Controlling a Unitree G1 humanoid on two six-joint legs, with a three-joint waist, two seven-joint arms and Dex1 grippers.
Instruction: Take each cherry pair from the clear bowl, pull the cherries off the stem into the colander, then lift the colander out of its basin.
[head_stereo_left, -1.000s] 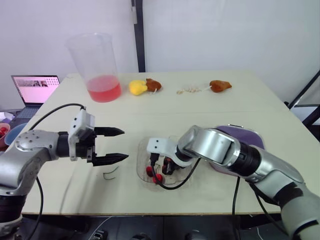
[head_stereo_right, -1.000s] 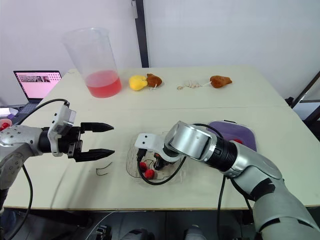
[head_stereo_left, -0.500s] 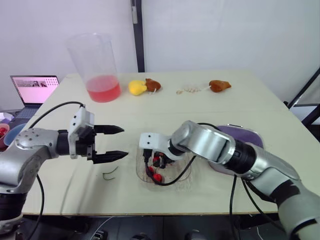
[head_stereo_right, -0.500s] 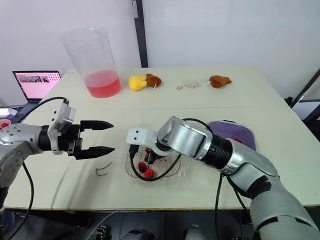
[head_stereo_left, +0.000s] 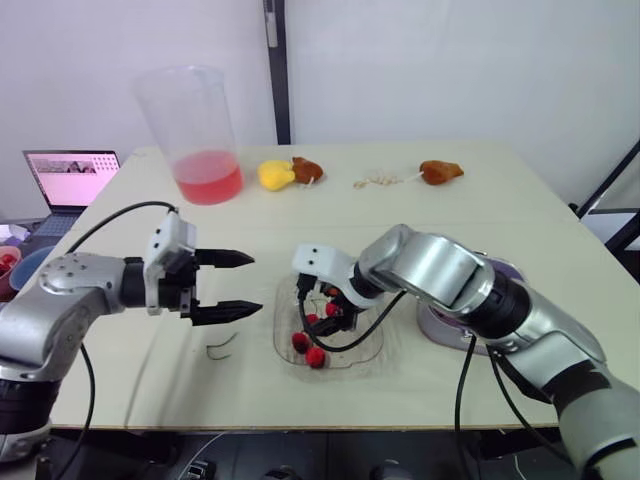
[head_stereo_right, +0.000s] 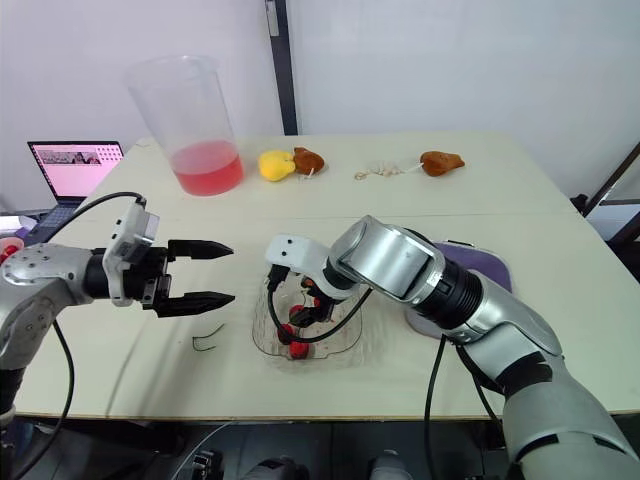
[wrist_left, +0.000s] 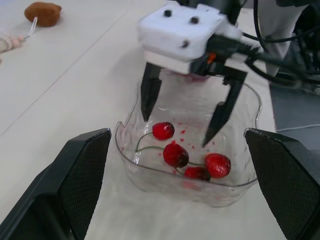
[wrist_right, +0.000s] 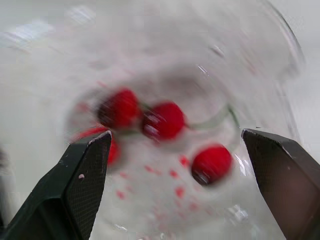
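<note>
Table (head_stereo_left: 450, 220) with clear bowl (head_stereo_left: 362, 352), beaker (head_stereo_left: 195, 130), stem (head_stereo_left: 220, 349)

Head pair down over table (head_stereo_left: 450, 215); wrist cameras close on clear bowl (wrist_left: 150, 176)

Saw bowl (head_stereo_left: 372, 348) lower centre of frame, cherries (head_stereo_left: 308, 347) in it; loose stem (head_stereo_left: 220, 349) just left; beaker (head_stereo_left: 195, 130) upper left; laptop (head_stereo_left: 70, 178) left edge.

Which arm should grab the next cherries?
The right. The right pincer hangs open just over the cherries in the bowl, while the left pincer, also open, is off to the side over the table.
</note>
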